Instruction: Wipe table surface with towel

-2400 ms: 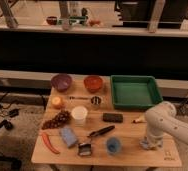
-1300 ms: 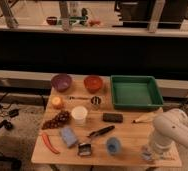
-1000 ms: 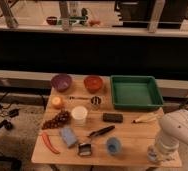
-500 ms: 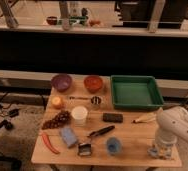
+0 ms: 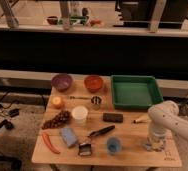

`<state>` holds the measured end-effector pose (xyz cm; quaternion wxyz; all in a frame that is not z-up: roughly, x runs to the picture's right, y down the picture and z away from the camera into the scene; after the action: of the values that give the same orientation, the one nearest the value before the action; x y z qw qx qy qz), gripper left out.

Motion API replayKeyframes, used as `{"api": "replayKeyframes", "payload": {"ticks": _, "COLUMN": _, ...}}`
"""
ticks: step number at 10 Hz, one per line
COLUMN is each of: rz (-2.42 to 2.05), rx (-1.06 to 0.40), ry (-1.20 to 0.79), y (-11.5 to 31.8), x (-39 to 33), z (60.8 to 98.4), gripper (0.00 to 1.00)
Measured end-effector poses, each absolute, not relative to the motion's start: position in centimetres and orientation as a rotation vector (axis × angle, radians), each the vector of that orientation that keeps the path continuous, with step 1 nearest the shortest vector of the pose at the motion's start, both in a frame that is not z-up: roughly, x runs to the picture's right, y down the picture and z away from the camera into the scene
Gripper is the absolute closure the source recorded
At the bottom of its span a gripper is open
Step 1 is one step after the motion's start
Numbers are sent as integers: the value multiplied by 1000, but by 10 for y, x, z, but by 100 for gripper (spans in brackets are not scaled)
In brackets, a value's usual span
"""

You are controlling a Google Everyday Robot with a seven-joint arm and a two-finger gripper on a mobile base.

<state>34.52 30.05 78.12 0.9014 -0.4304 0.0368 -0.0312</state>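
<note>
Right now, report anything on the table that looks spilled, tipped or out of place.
Nothing stands out. The white cup and blue cup stand upright, and nothing is spilled. The end effector is at the front right corner of the table.

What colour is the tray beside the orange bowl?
Tray is green, camera view; gripper is at front right.

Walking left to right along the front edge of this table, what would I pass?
Red chili pepper → blue sponge → small black brush → blue cup → the robot's gripper, low over the table near its front right corner.
</note>
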Motion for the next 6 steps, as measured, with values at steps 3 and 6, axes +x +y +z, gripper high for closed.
{"api": "replayKeyframes", "payload": {"ticks": 3, "rz": -71, "rx": -890, "ry": 74, "y": 300, "x": 344, "z": 780, "gripper": 97}}
{"api": "replayKeyframes", "payload": {"ticks": 6, "rz": -93, "rx": -868, "ry": 7, "y": 299, "x": 316, "z": 753, "gripper": 97}}
